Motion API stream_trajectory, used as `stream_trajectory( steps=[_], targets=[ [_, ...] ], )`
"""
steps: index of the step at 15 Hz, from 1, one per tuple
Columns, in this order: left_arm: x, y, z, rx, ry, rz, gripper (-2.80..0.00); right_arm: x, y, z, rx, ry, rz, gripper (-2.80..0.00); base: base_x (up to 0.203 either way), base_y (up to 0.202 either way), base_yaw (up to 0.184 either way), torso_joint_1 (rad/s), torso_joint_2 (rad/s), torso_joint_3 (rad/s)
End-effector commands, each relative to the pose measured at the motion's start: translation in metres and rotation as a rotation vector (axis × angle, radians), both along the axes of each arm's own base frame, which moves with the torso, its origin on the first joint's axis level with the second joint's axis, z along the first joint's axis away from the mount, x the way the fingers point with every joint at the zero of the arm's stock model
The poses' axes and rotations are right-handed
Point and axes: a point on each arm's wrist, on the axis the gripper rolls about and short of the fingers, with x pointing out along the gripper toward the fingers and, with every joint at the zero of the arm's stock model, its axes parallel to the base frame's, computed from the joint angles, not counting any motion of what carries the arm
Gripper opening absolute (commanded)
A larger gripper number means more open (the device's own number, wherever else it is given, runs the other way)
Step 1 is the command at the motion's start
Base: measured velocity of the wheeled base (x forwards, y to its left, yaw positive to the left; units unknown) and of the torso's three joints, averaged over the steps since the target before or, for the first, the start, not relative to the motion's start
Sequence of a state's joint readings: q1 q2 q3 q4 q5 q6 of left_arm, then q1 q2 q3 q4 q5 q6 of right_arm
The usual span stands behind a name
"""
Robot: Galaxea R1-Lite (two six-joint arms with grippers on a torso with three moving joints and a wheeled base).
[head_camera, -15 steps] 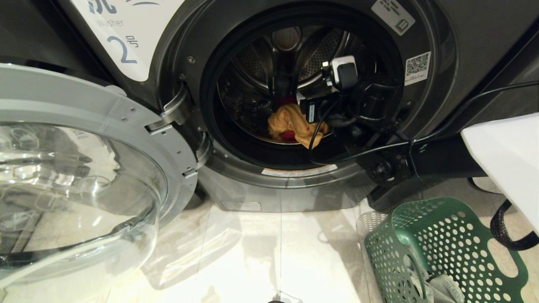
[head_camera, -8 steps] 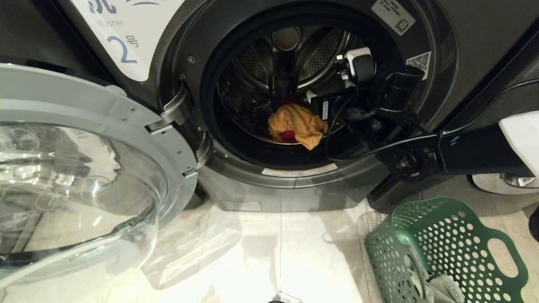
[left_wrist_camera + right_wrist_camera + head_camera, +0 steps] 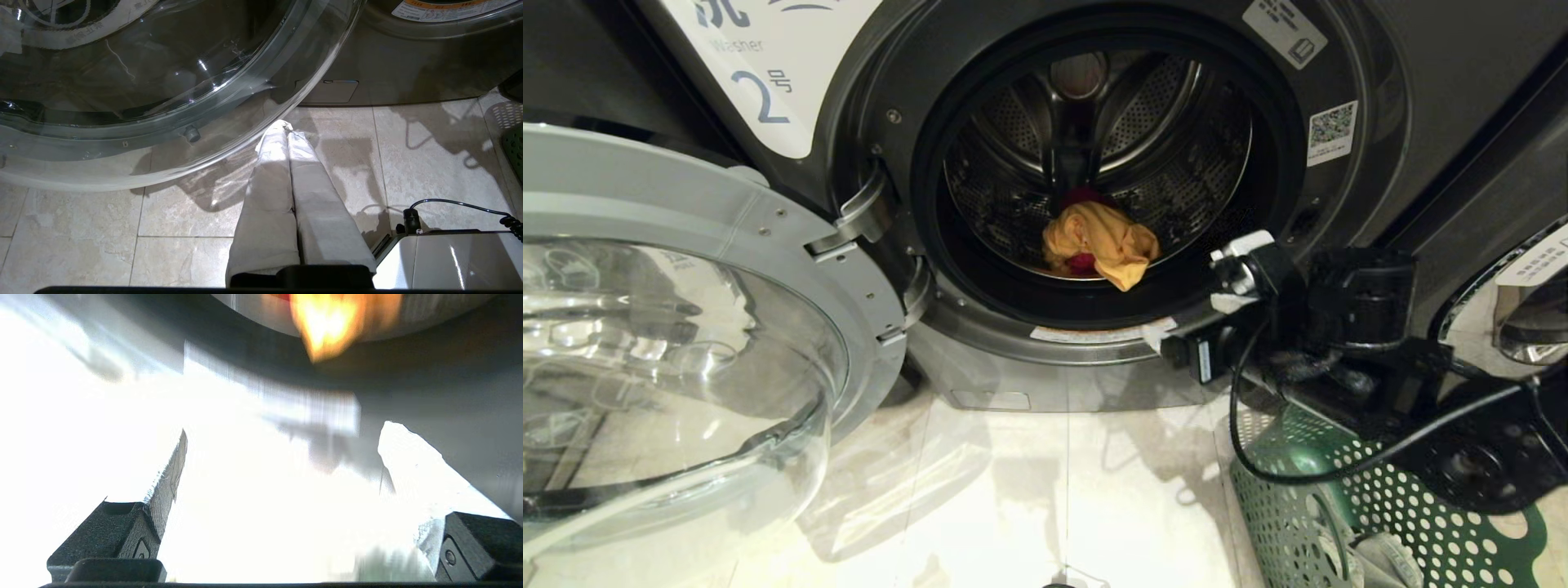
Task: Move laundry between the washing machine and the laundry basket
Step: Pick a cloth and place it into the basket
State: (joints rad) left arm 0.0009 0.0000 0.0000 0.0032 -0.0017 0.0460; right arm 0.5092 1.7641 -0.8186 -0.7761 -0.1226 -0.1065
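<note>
My left gripper (image 3: 288,134) hangs pressed together over the floor, my right gripper (image 3: 282,465), fingers spread wide and empty, is in front of the drum opening, yellow-orange laundry (image 3: 1104,241) lying in the washing machine (image 3: 980,359) drum.

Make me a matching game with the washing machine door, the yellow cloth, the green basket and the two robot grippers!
Things:
1. washing machine door
2. yellow-orange garment
3. laundry basket
4. left gripper
5. right gripper

States:
A. fingers shut, above the floor tiles
B. lying in the drum
C. swung wide open
D. fingers open, holding nothing
E. on the floor, right of the machine, under the right arm

Pairs: 1-C, 2-B, 3-E, 4-A, 5-D
</note>
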Motion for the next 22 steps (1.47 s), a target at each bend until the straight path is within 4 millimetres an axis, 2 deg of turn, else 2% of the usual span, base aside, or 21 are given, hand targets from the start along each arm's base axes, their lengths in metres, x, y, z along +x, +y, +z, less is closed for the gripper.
stream_trajectory(
  steps=[1, 5, 8, 10, 12, 16, 19, 22],
  targets=[
    [0.0, 0.0, 0.0, 0.0, 0.001, 0.001, -2.8, -0.038, -0.034, -0.004, -0.005, 0.061, -0.045, 0.0, 0.0, 0.0, 0.0, 0.0, 0.0, 0.0],
    [0.0, 0.0, 0.0, 0.0, 0.001, 0.001, -2.8, -0.062, -0.123, -0.037, -0.038, 0.31, -0.367, 0.0, 0.0, 0.0, 0.0, 0.0, 0.0, 0.0],
    [0.0, 0.0, 0.0, 0.0, 0.001, 0.001, -2.8, -0.074, -0.178, -0.064, 0.025, 0.471, -0.63, 0.0, 0.0, 0.0, 0.0, 0.0, 0.0, 0.0],
    [0.0, 0.0, 0.0, 0.0, 0.001, 0.001, -2.8, -0.08, -0.205, -0.087, 0.058, 0.588, -0.767, 0.0, 0.0, 0.0, 0.0, 0.0, 0.0, 0.0],
    [0.0, 0.0, 0.0, 0.0, 0.001, 0.001, -2.8, -0.081, -0.218, -0.106, 0.074, 0.686, -0.827, 0.0, 0.0, 0.0, 0.0, 0.0, 0.0, 0.0],
    [0.0, 0.0, 0.0, 0.0, 0.001, 0.001, -2.8, -0.079, -0.232, -0.14, 0.149, 0.847, -0.871, 0.0, 0.0, 0.0, 0.0, 0.0, 0.0, 0.0],
    [0.0, 0.0, 0.0, 0.0, 0.001, 0.001, -2.8, -0.067, -0.239, -0.171, 0.159, 0.965, -0.888, 0.0, 0.0, 0.0, 0.0, 0.0, 0.0, 0.0],
    [0.0, 0.0, 0.0, 0.0, 0.001, 0.001, -2.8, -0.047, -0.259, -0.203, 0.134, 1.034, -0.899, 0.0, 0.0, 0.0, 0.0, 0.0, 0.0, 0.0]
  ],
)
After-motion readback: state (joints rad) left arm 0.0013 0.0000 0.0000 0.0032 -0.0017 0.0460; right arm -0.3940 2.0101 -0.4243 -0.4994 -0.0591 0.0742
